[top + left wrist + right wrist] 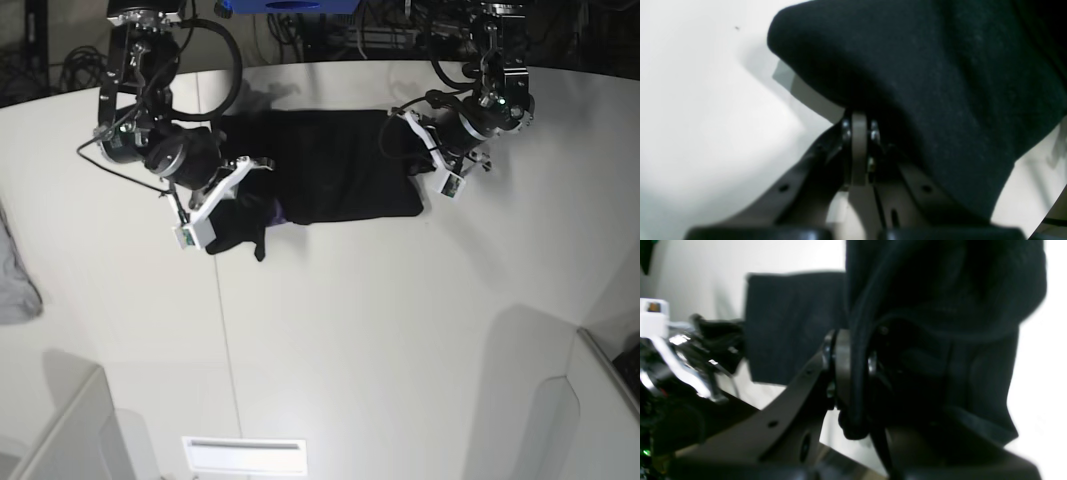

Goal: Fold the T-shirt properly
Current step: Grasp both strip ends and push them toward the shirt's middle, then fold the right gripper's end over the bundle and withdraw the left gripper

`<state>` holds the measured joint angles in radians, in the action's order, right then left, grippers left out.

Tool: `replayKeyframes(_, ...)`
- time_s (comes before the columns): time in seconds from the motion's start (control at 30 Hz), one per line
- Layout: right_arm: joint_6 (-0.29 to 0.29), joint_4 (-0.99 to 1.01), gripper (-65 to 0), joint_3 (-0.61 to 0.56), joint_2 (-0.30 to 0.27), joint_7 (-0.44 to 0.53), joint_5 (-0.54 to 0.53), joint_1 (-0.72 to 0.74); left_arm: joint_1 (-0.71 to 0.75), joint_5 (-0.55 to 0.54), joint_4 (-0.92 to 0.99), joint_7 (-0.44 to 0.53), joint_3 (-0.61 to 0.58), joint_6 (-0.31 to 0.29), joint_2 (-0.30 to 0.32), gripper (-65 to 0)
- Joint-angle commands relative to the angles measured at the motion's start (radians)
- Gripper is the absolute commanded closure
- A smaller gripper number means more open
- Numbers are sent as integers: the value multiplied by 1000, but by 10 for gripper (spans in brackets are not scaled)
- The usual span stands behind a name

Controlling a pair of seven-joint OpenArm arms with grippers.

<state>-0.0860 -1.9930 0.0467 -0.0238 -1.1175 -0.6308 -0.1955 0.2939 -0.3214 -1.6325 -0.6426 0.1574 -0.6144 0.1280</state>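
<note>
The black T-shirt (335, 165) lies spread across the far middle of the white table (350, 330). A bit of purple print (275, 212) shows at its near left edge. My right gripper (857, 373) is shut on a thick fold of the shirt, which runs between its fingers; in the base view this gripper (245, 180) holds the shirt's left end, bunched and hanging. My left gripper (859, 121) is shut at the shirt's right edge (405, 140), and black cloth (923, 83) rises from its tips and drapes over them.
A light grey cloth (15, 280) lies at the table's left edge. A white flat box (243, 455) sits at the near edge, between raised white panels at the near left (60, 430) and near right (560, 420). Cables and a blue object (290, 5) stand behind the table.
</note>
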Motion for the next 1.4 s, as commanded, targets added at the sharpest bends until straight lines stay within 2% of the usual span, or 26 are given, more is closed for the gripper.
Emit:
replayKeyframes(0.0,-5,-21,0,-6,-1,23,-22,6,-3,-14,-15,17,-5,-8,3,0)
replayKeyframes(0.37,-2,-13,0,3,-38,32,-22,54,-42,-14,-7,17,-38,-6,-23,0)
replayKeyframes(0.53,-1,-13,0,3,-38,30,-17,84,-81,-15,-7,17,-131,93,-23,0)
replayKeyframes(0.73,-1,-12,0,3,-40,32,-17,101,-123,-25,-7,17,-181,133,-26,0)
replayKeyframes(0.83,-5,-15,0,2,-40,32,-17,100,-137,-25,-7,16,-200,139,-27,0)
replayKeyframes(0.93,-5,-16,0,-5,-35,32,-21,93,-144,-25,-8,-36,-201,139,-26,0)
replayKeyframes(1.17,-5,-16,0,-43,12,32,-22,97,-143,-25,-16,-49,-200,139,-21,0)
replayKeyframes(1.3,9,-10,0,-110,15,44,-16,98,-137,-25,-16,-49,-200,139,-20,0)
replayKeyframes(1.37,47,5,0,-133,15,83,-16,92,-134,-25,-18,-49,-198,139,-20,0)
